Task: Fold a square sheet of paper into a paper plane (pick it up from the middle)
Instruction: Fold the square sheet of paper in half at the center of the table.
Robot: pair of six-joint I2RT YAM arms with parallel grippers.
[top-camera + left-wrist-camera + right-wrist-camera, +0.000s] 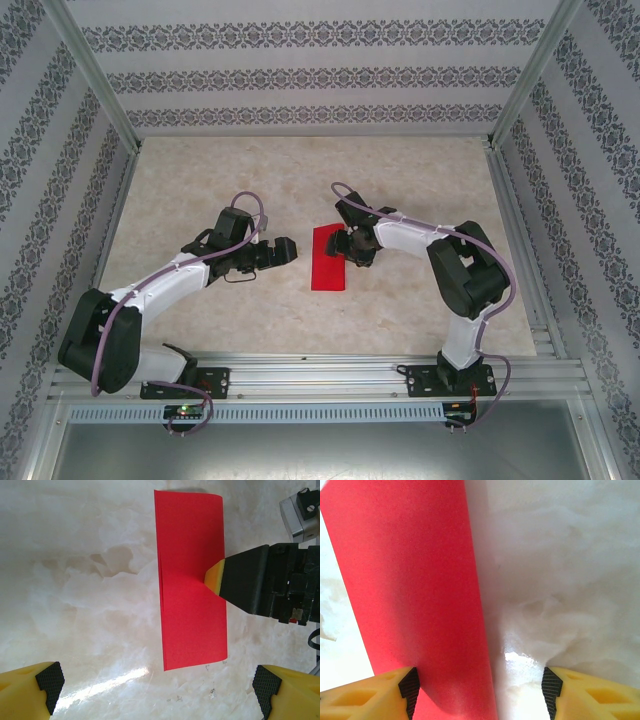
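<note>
The square sheet of paper is bright red and lies flat on the table, folded in half into a narrow rectangle. Its loose edges face my left arm and its fold faces my right arm. My right gripper is open, low over the fold side, near the middle of its length. One fingertip is over the paper and the other over bare table, so the fold runs between the jaws. My left gripper stands open, a little left of the paper, with nothing between its fingers. The paper is not yet a plane.
The pale marbled table is boxed in by patterned walls and aluminium posts. A metal rail runs along the near edge, where both arm bases are bolted.
</note>
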